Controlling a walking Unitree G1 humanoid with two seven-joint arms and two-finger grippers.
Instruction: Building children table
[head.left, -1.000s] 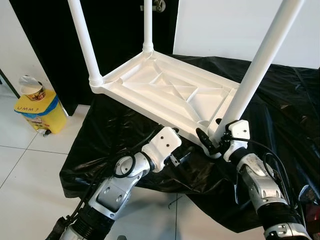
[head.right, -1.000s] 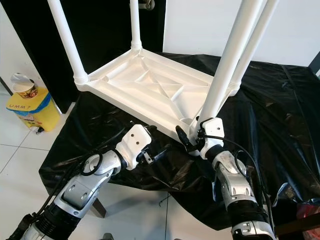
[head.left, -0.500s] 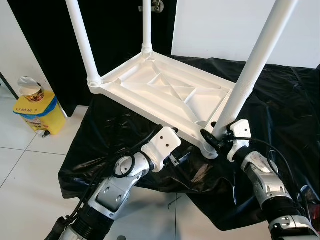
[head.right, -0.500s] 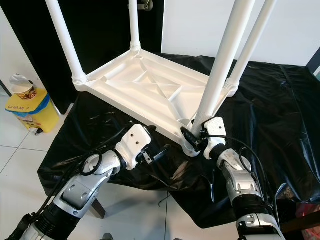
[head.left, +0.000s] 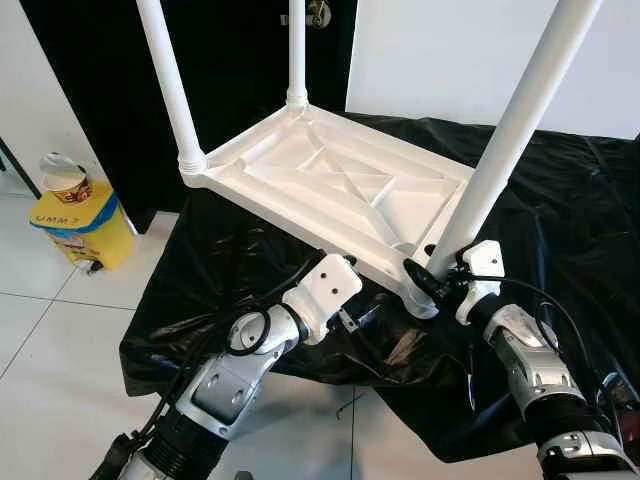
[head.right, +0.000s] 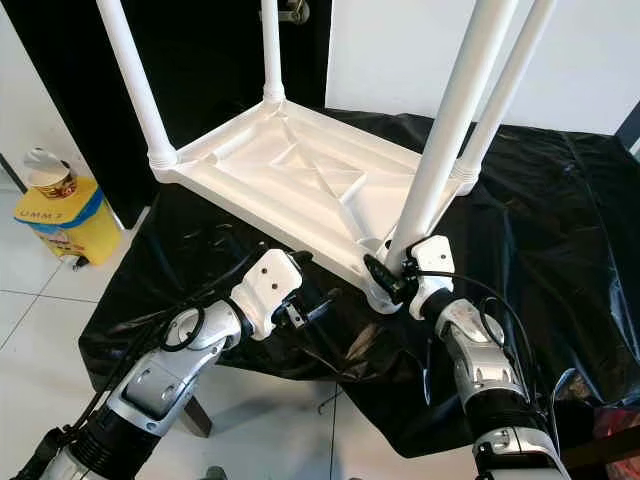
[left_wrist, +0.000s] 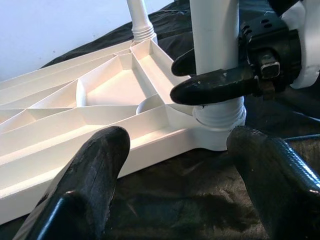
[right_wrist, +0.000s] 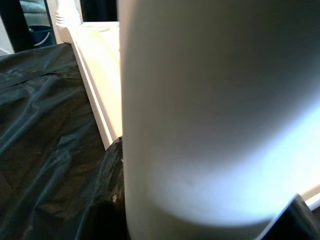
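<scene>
A white children's table (head.left: 330, 185) lies upside down on a black plastic sheet (head.left: 560, 200), with its legs pointing up. My right gripper (head.left: 425, 280) is shut on the near right leg (head.left: 510, 130) just above its threaded base at the table's corner. That grip is also visible past my left gripper, where the right gripper (left_wrist: 215, 85) clamps the leg (left_wrist: 215, 30). My left gripper (head.left: 358, 316) is open and holds nothing. It sits low over the sheet, just in front of the table's near edge, with its fingers (left_wrist: 95, 170) spread towards that corner.
A yellow bin (head.left: 82, 222) with a cup on top stands on the white tiled floor at the left. A black panel and a white wall rise behind the table. The sheet hangs over the near edge, with loose cables under my arms.
The right forearm has shifted a little, and the leg's base sits slightly lower at the corner. The left arm has not moved.
</scene>
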